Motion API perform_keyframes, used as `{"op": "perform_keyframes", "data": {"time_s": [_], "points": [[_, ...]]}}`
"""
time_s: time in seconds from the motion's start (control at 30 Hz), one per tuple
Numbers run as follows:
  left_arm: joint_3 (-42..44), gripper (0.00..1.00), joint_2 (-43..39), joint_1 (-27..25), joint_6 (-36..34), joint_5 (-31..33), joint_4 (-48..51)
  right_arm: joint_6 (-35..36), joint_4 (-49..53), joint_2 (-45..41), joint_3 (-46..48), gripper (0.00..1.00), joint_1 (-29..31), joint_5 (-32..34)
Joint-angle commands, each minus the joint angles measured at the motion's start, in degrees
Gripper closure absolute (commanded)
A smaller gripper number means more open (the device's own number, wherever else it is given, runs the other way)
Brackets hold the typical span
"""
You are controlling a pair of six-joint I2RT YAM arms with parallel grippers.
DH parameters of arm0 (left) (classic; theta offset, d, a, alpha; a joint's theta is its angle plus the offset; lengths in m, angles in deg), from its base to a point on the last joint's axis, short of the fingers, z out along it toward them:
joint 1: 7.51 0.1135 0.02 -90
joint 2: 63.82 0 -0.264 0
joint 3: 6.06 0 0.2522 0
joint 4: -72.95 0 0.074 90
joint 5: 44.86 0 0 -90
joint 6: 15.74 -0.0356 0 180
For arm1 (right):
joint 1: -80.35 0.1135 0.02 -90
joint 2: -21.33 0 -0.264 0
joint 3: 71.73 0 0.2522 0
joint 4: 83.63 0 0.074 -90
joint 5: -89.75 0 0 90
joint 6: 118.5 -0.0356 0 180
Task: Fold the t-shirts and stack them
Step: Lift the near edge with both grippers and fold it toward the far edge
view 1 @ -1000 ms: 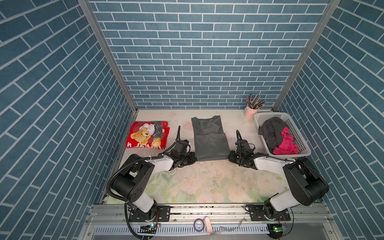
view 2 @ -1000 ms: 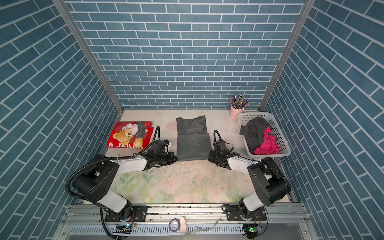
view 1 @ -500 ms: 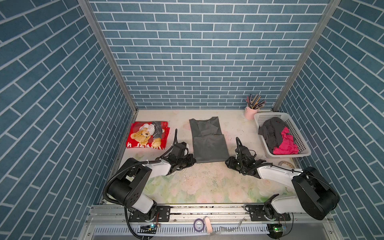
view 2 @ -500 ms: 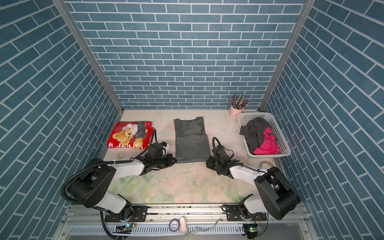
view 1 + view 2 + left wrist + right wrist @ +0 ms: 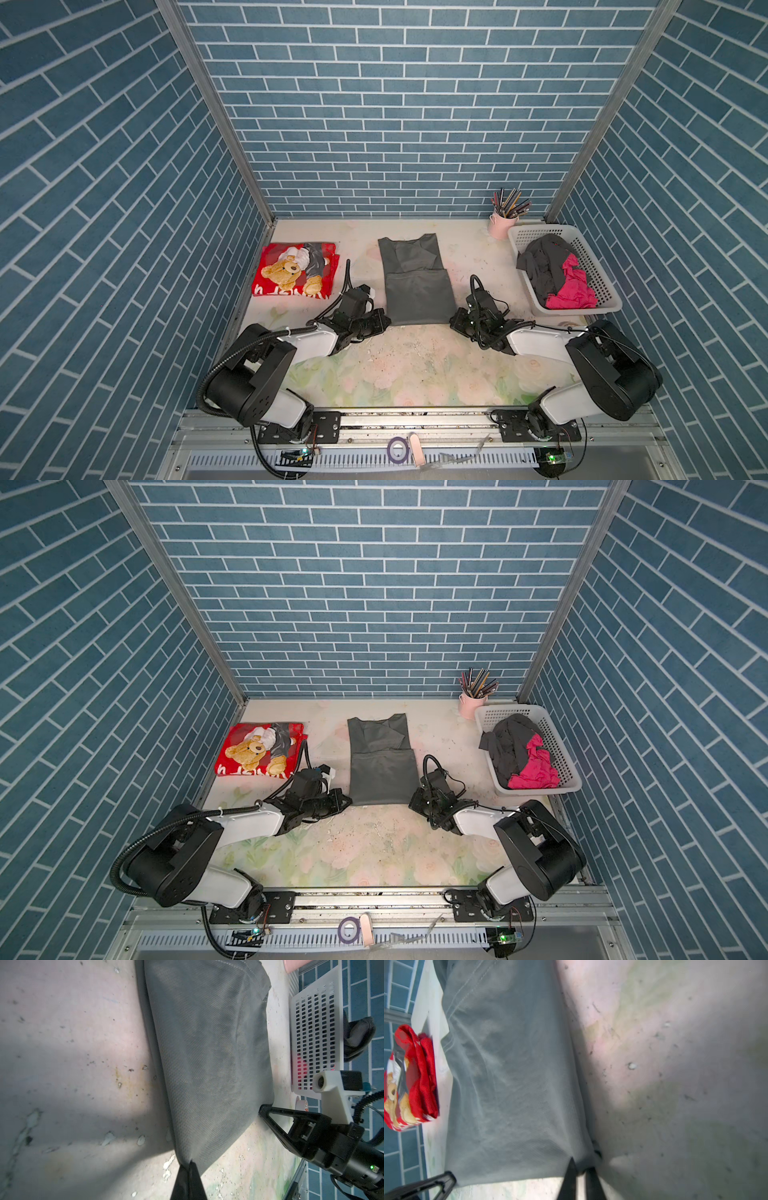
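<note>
I see the dark grey t-shirt lying flat on the table, partly folded, well apart from the white basket and toward the table's middle. My left gripper is pinched closed on the shirt's near corner farther from the basket, and my right gripper is closed on the near corner closer to the basket. The cloth looks thin, light and limp, so I judge it will sag between the two held corners. The red teddy-bear t-shirt sits folded beyond the grey one, farthest from the basket; its white lettering is too small to read. A dark t-shirt and a magenta t-shirt are crumpled inside the basket
</note>
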Motion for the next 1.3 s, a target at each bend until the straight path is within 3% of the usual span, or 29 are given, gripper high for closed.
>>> {"op": "perform_keyframes", "data": {"time_s": [0.0,0.27,0.57,0.83,1.27], "points": [[1.1,1.00,-1.4,-0.2,0.7,0.8,0.2,0.2,2.2,-2.2,0.0,1.00,0.3,3.1],[1.2,1.00,-7.6,0.8,1.6,1.4,3.9,9.0,16.0,-8.8,-7.9,1.00,3.4,7.6],[-0.6,1.00,-20.5,4.7,2.3,0.7,14.3,13.1,26.4,-10.5,-18.5,1.00,10.1,13.6],[-3.4,1.00,-27.5,10.1,2.5,-2.8,20.3,15.3,29.9,-11.3,-26.6,1.00,13.3,14.4],[-0.8,1.00,-28.8,11.5,7.8,-7.5,13.6,18.1,28.1,-7.3,-30.1,1.00,13.1,13.1]]}}
